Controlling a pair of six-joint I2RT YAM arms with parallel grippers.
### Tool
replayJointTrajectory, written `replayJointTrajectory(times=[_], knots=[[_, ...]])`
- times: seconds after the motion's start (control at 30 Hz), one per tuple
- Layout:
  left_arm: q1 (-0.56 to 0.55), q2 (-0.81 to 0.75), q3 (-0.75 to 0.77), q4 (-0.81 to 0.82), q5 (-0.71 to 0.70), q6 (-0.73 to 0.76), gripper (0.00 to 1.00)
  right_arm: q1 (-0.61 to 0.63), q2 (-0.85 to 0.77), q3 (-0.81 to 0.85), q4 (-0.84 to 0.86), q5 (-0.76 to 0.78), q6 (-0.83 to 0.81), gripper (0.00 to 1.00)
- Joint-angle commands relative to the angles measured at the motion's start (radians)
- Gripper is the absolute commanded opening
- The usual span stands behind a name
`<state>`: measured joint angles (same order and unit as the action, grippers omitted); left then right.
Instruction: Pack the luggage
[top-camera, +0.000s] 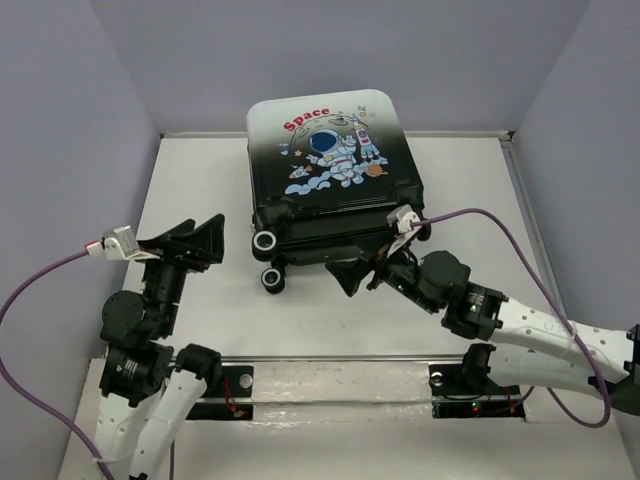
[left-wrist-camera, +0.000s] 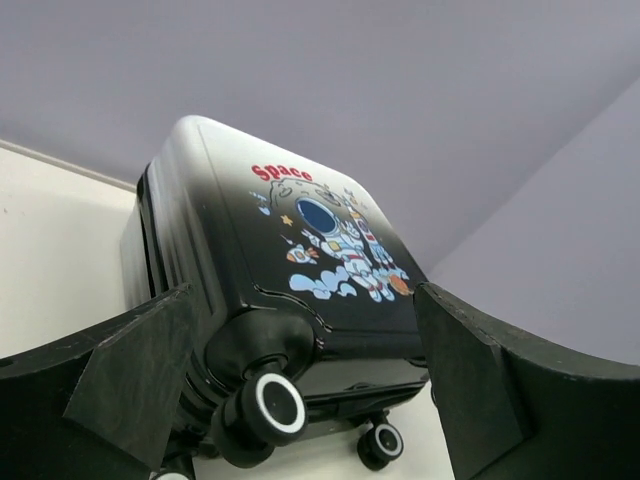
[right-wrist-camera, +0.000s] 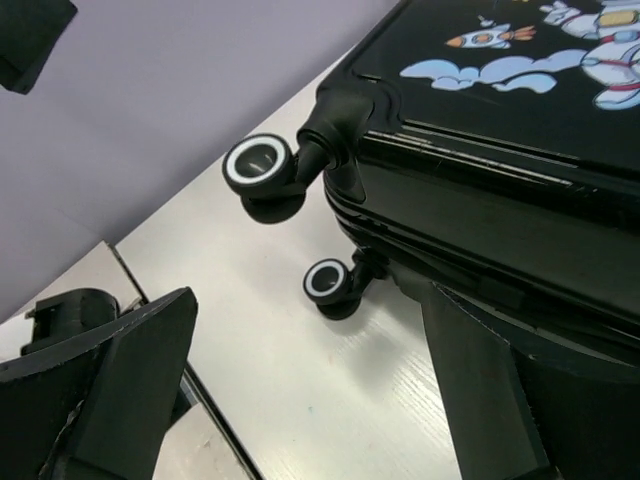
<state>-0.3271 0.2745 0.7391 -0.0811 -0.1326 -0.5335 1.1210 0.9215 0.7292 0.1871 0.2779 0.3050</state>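
Since the luggage (top-camera: 335, 165) lies shut and flat on the table (top-camera: 190, 180), print side up, any next move depends on how it lies from the two grippers. In the top view it sits at the middle of the far half of the table. Its length appears to run near-to-far, with the wheel end turned toward the arms. The right gripper (top-camera: 365, 262) is the nearer one. It sits right at the near edge of the shell, close to its right corner, with jaws spread wide and nothing held; whether a finger touches the shell I cannot tell. The left gripper (top-camera: 215, 240) stands apart, off the near-left corner, also wide open and empty, pointing across toward the wheels. In the left wrist view the luggage is straight ahead and a little up, framed between the two dark fingers (left-wrist-camera: 130, 370). The near-left wheel (left-wrist-camera: 278, 403) is the closest part, and there is a clear gap between the fingers and the shell. In the right wrist view the black near wall fills the upper right. The right-hand finger lies against or just under that wall, while the other finger (right-wrist-camera: 130, 380) is out over bare table. Two wheels (right-wrist-camera: 257, 165) are off to the left, well apart from both fingers. I judge that the right arm needs only a short reach up and forward, while the left must travel rightward first.
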Motion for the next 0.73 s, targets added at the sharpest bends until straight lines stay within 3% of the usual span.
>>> replayJointTrajectory(times=[0.0, 0.33, 0.7], knots=[[0.0, 0.048, 0.051, 0.012, 0.103, 0.035, 0.99, 0.008, -0.091, 0.085, -0.095, 0.061, -0.07, 1.0], [0.0, 0.028, 0.074, 0.015, 0.117, 0.087, 0.99, 0.008, -0.384, 0.112, -0.213, 0.142, -0.176, 1.0], [0.0, 0.035, 0.042, 0.046, 0.176, 0.115, 0.99, 0.008, -0.389, 0.111, -0.224, 0.202, -0.182, 1.0]])
